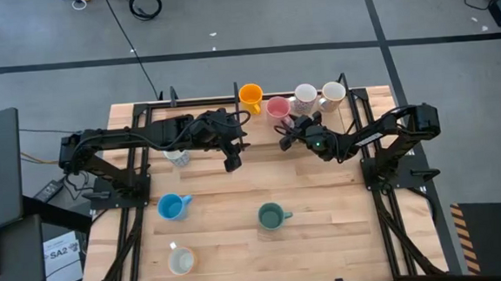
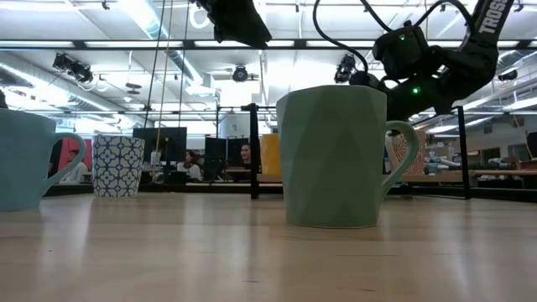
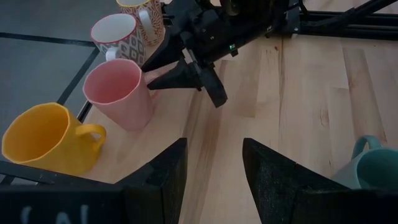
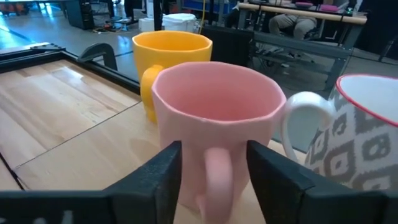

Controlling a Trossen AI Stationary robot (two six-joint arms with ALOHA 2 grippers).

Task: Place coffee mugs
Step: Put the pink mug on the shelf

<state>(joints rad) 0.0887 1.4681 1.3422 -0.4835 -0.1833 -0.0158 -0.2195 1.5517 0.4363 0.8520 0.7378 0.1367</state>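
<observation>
- Near edge of the wooden bench [image 1: 326,240]: cream ceramic mug [image 1: 181,261] toward the left corner; teal-green faceted mug [image 1: 271,216] and light blue mug [image 1: 171,206] just beyond.
- Mid-bench: left gripper [image 1: 233,162] raised, jaws open, empty.
- Far edge: right gripper [image 4: 211,168], jaws open astride the pink ceramic mug [image 4: 214,124] handle; orange mug [image 1: 250,95] beside it, two patterned white mugs [image 1: 318,94] rightward.

Grey concrete floor [image 1: 312,15] crossed by dark lines, black cable [image 1: 136,52] trailing across it, long ceiling light strips [image 2: 151,21], seated people [image 2: 191,165] at distant monitors [image 2: 159,143]
</observation>
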